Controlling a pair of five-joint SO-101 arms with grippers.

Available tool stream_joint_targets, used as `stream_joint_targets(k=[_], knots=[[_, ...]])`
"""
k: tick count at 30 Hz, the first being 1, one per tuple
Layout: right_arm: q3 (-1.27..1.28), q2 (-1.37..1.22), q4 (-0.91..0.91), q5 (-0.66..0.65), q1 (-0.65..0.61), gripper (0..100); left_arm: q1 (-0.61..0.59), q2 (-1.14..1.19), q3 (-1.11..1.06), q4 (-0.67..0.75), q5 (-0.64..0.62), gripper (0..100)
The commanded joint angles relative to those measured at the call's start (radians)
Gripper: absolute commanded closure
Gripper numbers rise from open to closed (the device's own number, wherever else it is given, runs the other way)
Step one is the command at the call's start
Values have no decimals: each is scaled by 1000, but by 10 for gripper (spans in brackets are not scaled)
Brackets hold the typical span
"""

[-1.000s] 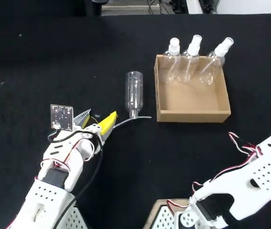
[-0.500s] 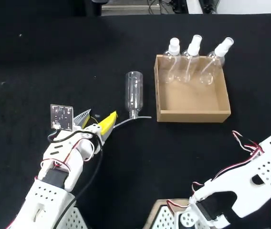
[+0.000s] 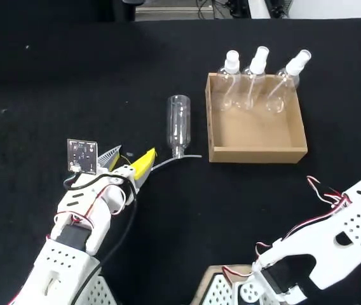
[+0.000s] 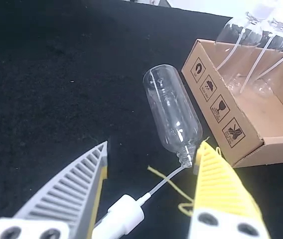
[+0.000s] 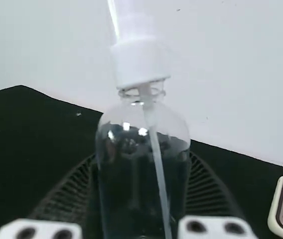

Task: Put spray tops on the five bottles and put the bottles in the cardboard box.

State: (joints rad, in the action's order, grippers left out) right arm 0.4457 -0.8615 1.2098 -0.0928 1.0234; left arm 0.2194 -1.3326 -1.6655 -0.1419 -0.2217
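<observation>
While three capped bottles (image 3: 250, 89) sit in the cardboard box (image 3: 257, 154) and right jaws clamp a fourth bottle (image 5: 141, 149), left jaws gape around the last bottle's (image 4: 174, 112) loose spray top (image 4: 124, 216).

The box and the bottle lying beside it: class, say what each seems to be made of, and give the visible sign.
The box looks like brown cardboard, matte: dull tan walls with printed handling symbols. The lying bottle seems clear plastic, possibly glass, glossy: the black table shows through it, and highlights glint on it.
</observation>
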Motion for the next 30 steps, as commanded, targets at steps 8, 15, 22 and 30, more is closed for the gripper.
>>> stream_joint_targets(k=[8, 15, 22, 30], knots=[[4, 10, 15, -3, -20, 763, 13, -9, 2, 26, 11, 729], [62, 35, 26, 0, -55, 658, 13, -9, 2, 26, 11, 729], [188, 193, 23, 5, -68, 658, 13, -9, 2, 26, 11, 729], [223, 423, -222, 5, -58, 656, 13, -14, 2, 23, 11, 729]])
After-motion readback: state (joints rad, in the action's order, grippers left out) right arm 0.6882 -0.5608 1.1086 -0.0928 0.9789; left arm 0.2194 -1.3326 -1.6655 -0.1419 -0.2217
